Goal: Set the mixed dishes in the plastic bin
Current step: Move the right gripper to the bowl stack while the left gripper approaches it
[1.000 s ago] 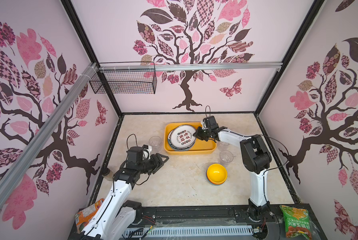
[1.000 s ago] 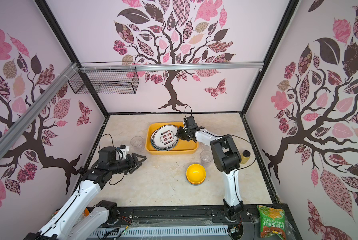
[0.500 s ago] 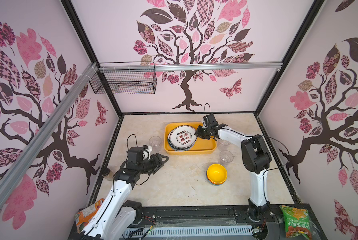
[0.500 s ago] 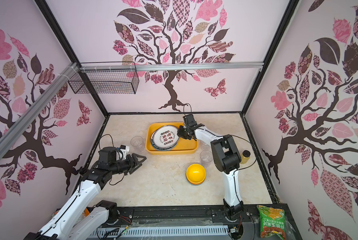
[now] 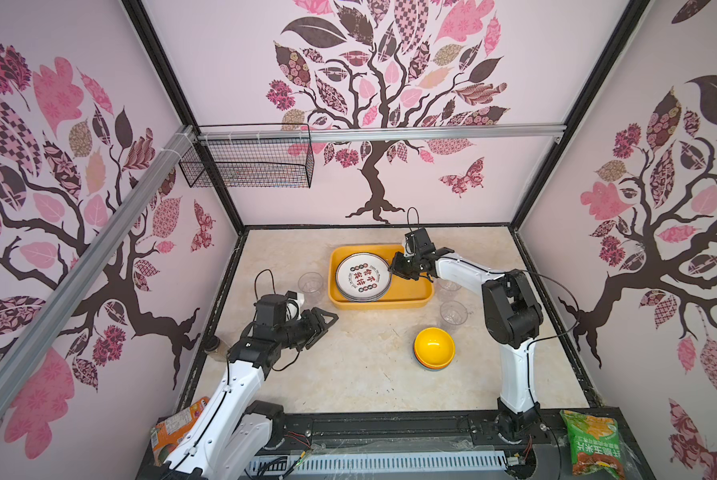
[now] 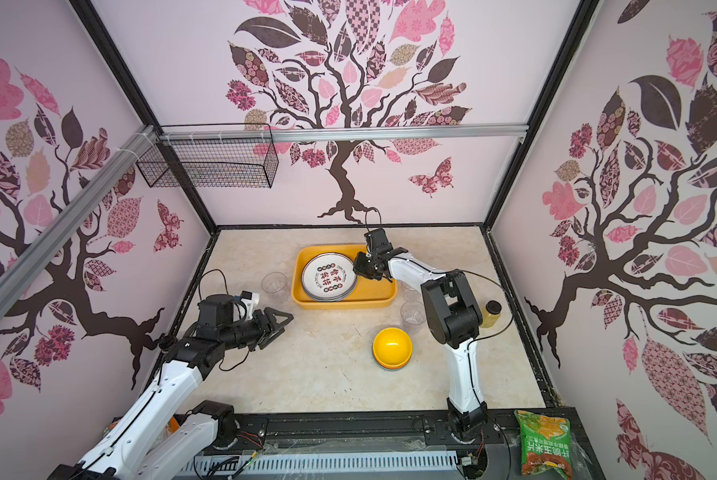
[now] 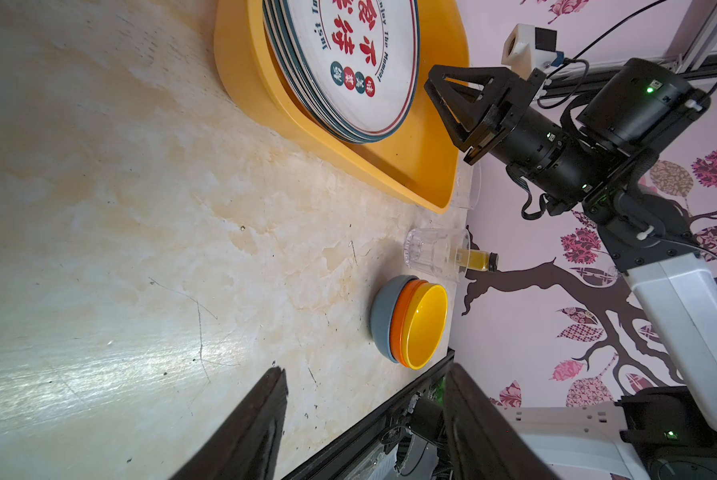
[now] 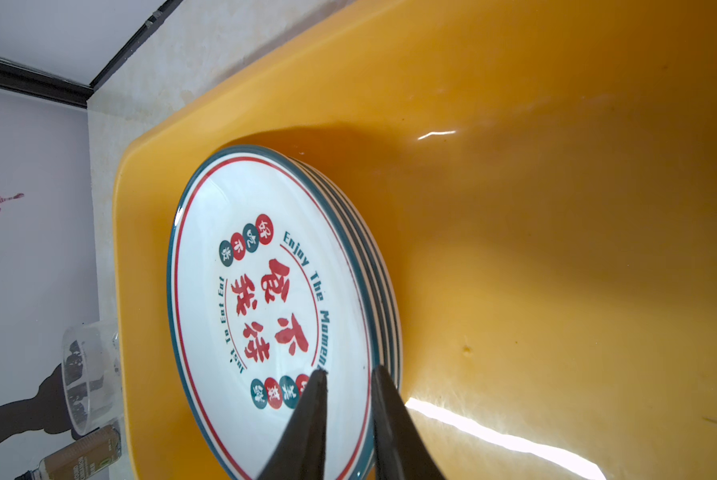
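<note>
The yellow-orange plastic bin (image 5: 411,301) (image 6: 348,302) (image 8: 515,208) holds a stack of white plates (image 5: 363,276) (image 6: 328,277) (image 8: 265,291). The top plate lies flat on the stack. My right gripper (image 5: 392,270) (image 8: 347,370) is at that plate's right rim, its fingers a little apart on either side of the rim. Nested yellow, orange and blue bowls (image 5: 433,345) (image 7: 415,320) sit on the table in front of the bin. Clear tumblers stand left (image 5: 310,282) and right (image 5: 453,312) of it. My left gripper (image 5: 330,326) (image 7: 365,374) hovers open and empty near the table's left side.
An amber bottle (image 6: 492,313) stands by the right wall behind the right arm, and another bottle (image 5: 215,347) by the left wall. Snack bags (image 5: 593,444) (image 5: 174,432) lie at the front corners. A black wire basket (image 5: 248,162) hangs high at the back left.
The top plate, held tilted over the stack a second ago, has come down flat onto it. The right gripper's fingers have parted slightly. The left arm has not moved.
</note>
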`<state>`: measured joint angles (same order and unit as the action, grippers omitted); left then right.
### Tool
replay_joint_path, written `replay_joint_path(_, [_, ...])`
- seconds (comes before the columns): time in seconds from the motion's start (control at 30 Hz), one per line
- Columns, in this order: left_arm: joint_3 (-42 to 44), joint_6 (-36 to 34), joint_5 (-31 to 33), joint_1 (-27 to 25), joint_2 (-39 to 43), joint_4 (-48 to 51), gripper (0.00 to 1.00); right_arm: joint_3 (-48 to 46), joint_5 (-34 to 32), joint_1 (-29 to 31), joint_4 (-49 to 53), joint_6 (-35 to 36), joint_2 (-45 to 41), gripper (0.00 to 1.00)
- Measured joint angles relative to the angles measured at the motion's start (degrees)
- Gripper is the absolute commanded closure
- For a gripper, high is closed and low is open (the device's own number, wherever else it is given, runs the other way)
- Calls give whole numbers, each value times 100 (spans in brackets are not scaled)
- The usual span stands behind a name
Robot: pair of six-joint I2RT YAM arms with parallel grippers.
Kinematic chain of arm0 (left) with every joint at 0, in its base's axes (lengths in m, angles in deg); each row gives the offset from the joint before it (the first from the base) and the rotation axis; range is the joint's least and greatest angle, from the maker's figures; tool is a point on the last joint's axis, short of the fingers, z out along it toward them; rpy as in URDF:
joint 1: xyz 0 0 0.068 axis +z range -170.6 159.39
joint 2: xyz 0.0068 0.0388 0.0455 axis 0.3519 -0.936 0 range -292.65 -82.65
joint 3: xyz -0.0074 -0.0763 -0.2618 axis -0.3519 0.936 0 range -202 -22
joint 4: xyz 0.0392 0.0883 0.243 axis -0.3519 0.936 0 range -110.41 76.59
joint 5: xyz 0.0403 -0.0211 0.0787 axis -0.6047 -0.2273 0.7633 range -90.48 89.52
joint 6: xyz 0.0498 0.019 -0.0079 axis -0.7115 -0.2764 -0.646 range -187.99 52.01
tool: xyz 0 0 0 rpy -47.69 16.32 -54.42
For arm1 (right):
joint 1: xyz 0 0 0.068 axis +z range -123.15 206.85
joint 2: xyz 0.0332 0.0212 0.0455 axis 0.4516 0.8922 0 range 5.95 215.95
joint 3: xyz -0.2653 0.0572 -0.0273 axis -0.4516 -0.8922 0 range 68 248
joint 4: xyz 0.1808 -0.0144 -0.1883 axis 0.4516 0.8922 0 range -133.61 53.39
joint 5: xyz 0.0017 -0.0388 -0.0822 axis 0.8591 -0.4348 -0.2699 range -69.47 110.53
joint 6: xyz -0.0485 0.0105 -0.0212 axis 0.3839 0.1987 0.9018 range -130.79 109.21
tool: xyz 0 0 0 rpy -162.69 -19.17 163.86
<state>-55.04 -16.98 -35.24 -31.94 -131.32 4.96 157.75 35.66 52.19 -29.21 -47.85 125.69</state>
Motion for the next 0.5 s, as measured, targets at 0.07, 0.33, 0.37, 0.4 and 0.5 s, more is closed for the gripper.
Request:
replay_joint_path(0.07, [0,-2,0,0,7,0,37,-2,-17,2,2,20,-2,74])
replay_joint_path(0.33, [0,-76,20,0,20,13,34,-339,-278,35,173,273,-308,65])
replay_joint_path(0.37, [-2,-114,24,0,20,24,32,-442,-319,46,201,299,-422,63])
replay_joint_path(0.4, [-2,-160,33,0,20,44,30,-570,-361,61,236,332,-586,63])
replay_joint_path(0.5, [-7,-284,52,-20,-17,74,26,-881,-492,118,354,435,-1091,61])
